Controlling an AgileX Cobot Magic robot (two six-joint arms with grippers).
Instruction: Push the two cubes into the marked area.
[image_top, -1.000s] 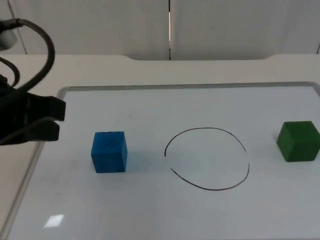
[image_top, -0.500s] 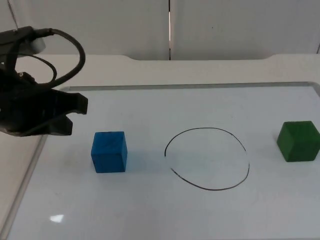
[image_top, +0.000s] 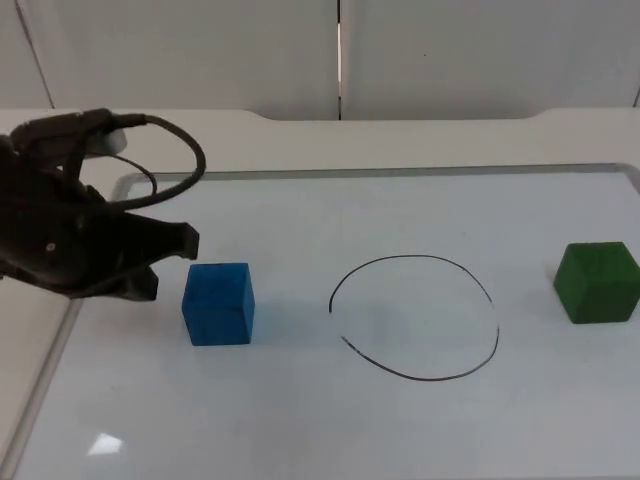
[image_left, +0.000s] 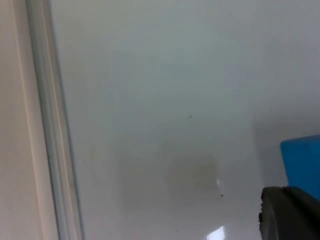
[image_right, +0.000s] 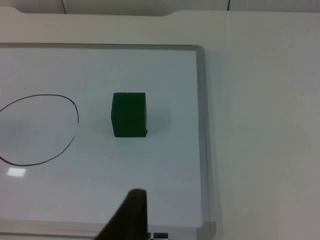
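Top view first: the left gripper (image_top: 165, 262) is hovering low at the left of the frame, just beside the blue cube (image_top: 218, 303) and apart from it by a thin strip of board. Its two black fingers are standing a little apart — released, gripping nothing. The cube is sitting left of centre on the whiteboard (image_top: 300, 420), with open white surface between it and the hand-drawn circle (image_top: 414, 316) at mid-frame. The green cube (image_top: 597, 282) is resting at the far right, outside the circle and close to the board's right edge. Two cubes, one circle, both cubes outside the line.

The board's metal frame is running along the top and down the left side, passing under the left arm. Through the left wrist camera, that frame (image_left: 52, 125) and a slice of the blue cube (image_left: 301, 160) are showing. The right wrist camera is looking at the green cube (image_right: 129, 114) and part of the circle (image_right: 45, 130); whether the right gripper (image_right: 131, 215) is released or clenched, I cannot tell — that arm is waiting.
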